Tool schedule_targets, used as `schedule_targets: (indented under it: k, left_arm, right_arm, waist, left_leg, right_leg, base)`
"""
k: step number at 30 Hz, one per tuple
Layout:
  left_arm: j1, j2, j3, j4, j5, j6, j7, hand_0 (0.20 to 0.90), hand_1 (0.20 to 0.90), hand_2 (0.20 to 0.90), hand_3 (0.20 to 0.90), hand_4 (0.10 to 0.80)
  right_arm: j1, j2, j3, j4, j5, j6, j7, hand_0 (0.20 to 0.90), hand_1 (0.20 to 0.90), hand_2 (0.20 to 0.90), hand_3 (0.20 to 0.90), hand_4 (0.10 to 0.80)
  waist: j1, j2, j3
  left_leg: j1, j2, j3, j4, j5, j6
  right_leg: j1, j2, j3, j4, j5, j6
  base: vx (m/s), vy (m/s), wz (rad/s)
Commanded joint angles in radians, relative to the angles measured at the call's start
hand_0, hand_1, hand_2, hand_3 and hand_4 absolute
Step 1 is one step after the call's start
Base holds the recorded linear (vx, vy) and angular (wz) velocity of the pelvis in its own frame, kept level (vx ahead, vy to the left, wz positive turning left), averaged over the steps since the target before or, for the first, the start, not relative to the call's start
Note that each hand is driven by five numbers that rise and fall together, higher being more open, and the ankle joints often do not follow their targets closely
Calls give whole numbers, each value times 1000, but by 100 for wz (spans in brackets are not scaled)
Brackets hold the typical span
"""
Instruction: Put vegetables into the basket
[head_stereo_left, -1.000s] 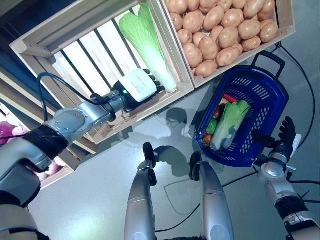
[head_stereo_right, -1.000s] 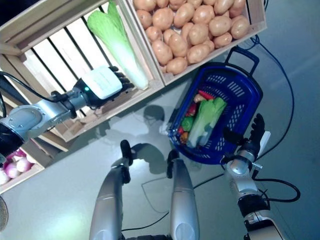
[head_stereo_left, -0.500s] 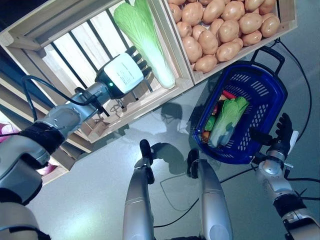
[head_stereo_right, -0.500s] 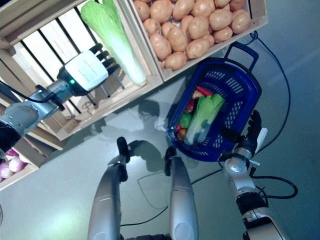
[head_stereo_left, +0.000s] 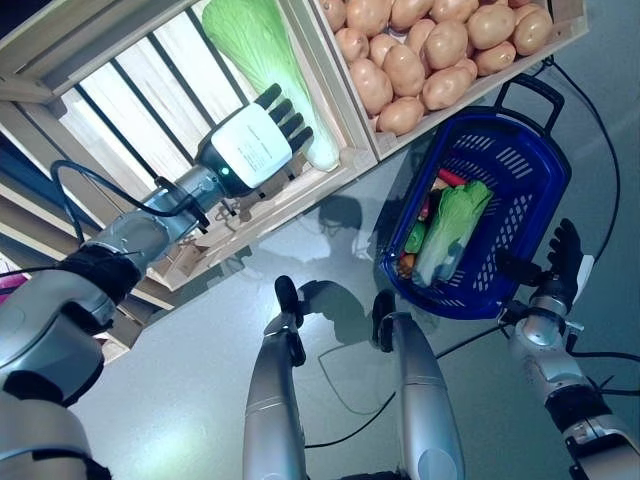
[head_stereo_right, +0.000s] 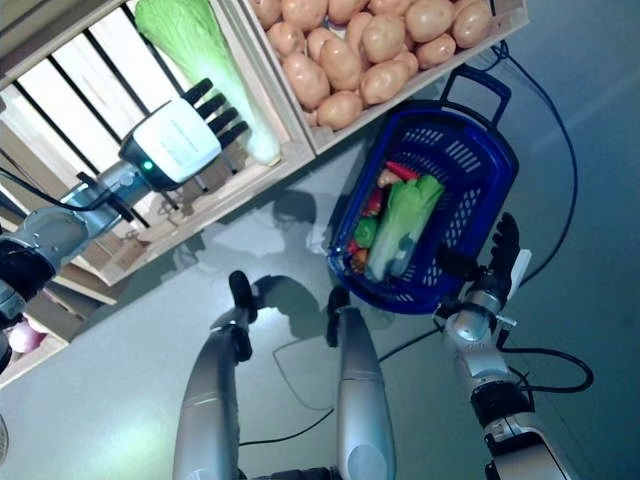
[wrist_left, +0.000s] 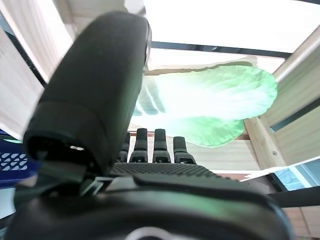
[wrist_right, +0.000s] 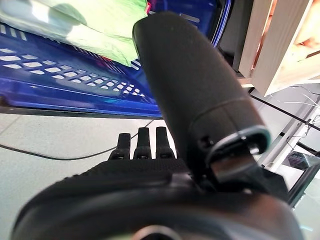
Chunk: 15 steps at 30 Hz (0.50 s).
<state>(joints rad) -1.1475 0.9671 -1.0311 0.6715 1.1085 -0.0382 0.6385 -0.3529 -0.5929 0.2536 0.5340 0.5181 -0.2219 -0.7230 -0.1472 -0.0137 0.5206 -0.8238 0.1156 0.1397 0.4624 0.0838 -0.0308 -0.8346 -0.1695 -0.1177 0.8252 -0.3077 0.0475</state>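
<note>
1. A long napa cabbage (head_stereo_left: 262, 60), pale green leaves fading to a white stem, is lying in a slatted wooden crate (head_stereo_left: 120, 95), its stem end against the crate's front corner.
2. The left hand (head_stereo_left: 262, 145) is reaching into that crate with its fingers (head_stereo_left: 290, 118) held straight and spread, tips just beside the cabbage's stem; no grasp is showing.
3. The neighbouring crate (head_stereo_right: 500, 25) is brimming with smooth tan potatoes (head_stereo_left: 420, 50).
4. A blue plastic basket (head_stereo_left: 520, 180) with perforated walls and a black handle is resting on the grey floor (head_stereo_left: 180, 380), already holding a second cabbage (head_stereo_left: 450, 230) over red, orange and green produce.
5. The right hand (head_stereo_left: 560, 265) is hovering just beside the basket's rim, fingers straight and empty.
6. The left wrist view is showing the cabbage's leafy top (wrist_left: 210, 105) beyond outstretched fingers; the right wrist view is showing the basket's mesh wall (wrist_right: 75, 80) close up.
</note>
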Motion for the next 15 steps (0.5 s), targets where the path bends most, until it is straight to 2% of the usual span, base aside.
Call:
schedule_targets:
  k: [1, 7, 13, 15]
  left_arm:
    - [-97, -9, 118, 4, 7, 28, 65, 900, 900, 900, 900, 800]
    - [-103, -27, 111, 39, 27, 35, 64, 900, 900, 900, 900, 800]
    - [-125, -47, 113, 76, 21, 43, 140, 900, 900, 900, 900, 800]
    - [-124, -56, 122, 89, 28, 39, 169, 900, 900, 900, 900, 800]
  right_arm:
    - [-21, -63, -56, -81, -42, -31, -37, 900, 900, 900, 900, 800]
    - [-7, -70, -68, -98, -47, -24, -38, 900, 900, 900, 900, 800]
    - [1, -73, -77, -112, -47, -16, -36, 900, 900, 900, 900, 800]
    - [13, -67, -82, -121, -53, -16, -33, 900, 900, 900, 900, 800]
  waist:
    - [-8, -14, -1]
    - [-19, -21, -1]
    - [-27, -30, -1]
    - [-31, -34, -1]
  left_leg:
    - [13, 24, 20, 179, -234, -13]
    - [-30, 38, 19, 233, -261, -6]
    - [-68, 49, 15, 283, -287, 2]
    - [-83, 51, 13, 294, -287, -4]
  right_leg:
    - [12, 30, 52, -141, 164, 16]
    - [-33, 26, 55, -89, 145, 12]
    - [-75, 24, 64, -43, 129, 9]
    - [-86, 24, 67, -36, 131, 11]
  base:
    - [37, 6, -2]
    - [35, 12, -4]
    - [16, 5, -3]
    - [0, 0, 0]
